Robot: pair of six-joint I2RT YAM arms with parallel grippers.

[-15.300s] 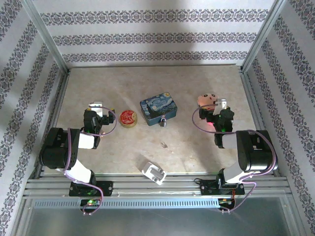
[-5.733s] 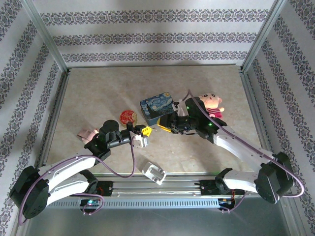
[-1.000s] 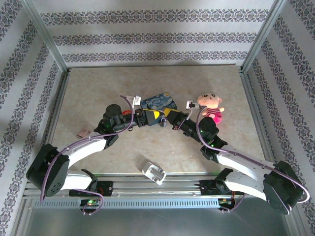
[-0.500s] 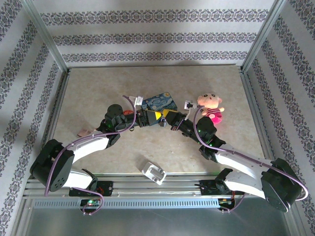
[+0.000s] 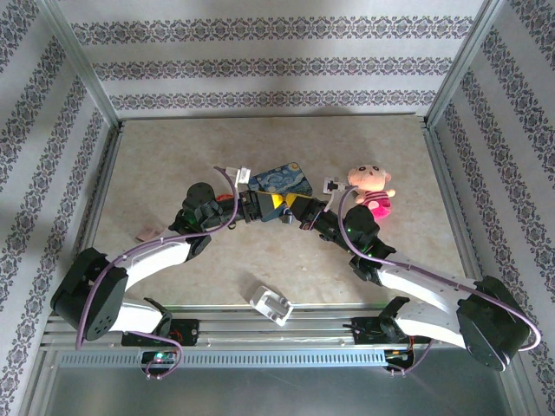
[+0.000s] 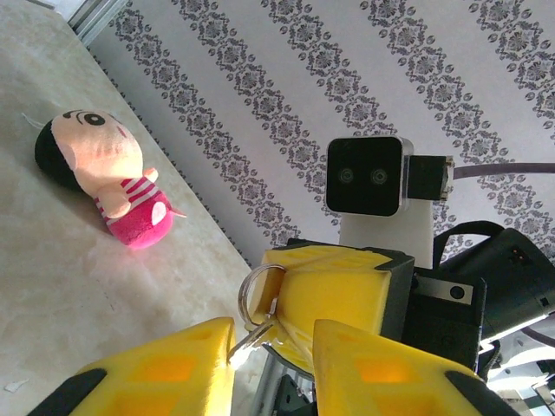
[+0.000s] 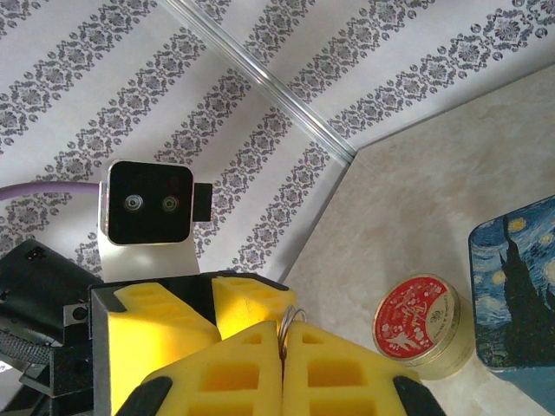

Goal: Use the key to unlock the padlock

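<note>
Right fingers: the right gripper (image 7: 283, 342) has its yellow pads pressed together, and a thin wire ring pokes out of the seam. I take that to be the ring of the key (image 7: 290, 322), pinched in the tips.
Left fingers: the left gripper (image 6: 273, 329) stands with a plain gap between its pads. The key's grey blade (image 6: 247, 338) sits in that gap and touches the inner edge of one pad, but the two pads do not clamp it.
Between the two: the grippers meet tip to tip, and the key bridges them.
Step in hand: this looks like the key changing hands in the air, before it goes anywhere near the keyhole.
Padlock: the padlock (image 5: 284, 218) seems to hang at the front of the blue painted tin, right under the meeting fingertips. It is too small for me to tell which way its keyhole faces.
Just beyond the fingers: a blue painted tin (image 5: 279, 178) sits behind them, and a round red tin (image 7: 425, 325) lies beside it.
Further out: a pink doll (image 5: 371, 186) lies to the right, and a white plug (image 5: 271, 303) lies well apart, near the arm bases.
Next move: one hand needs a firm grip on the key with the blade sticking out. The other hand has to steady the padlock so that the keyhole can be reached.
</note>
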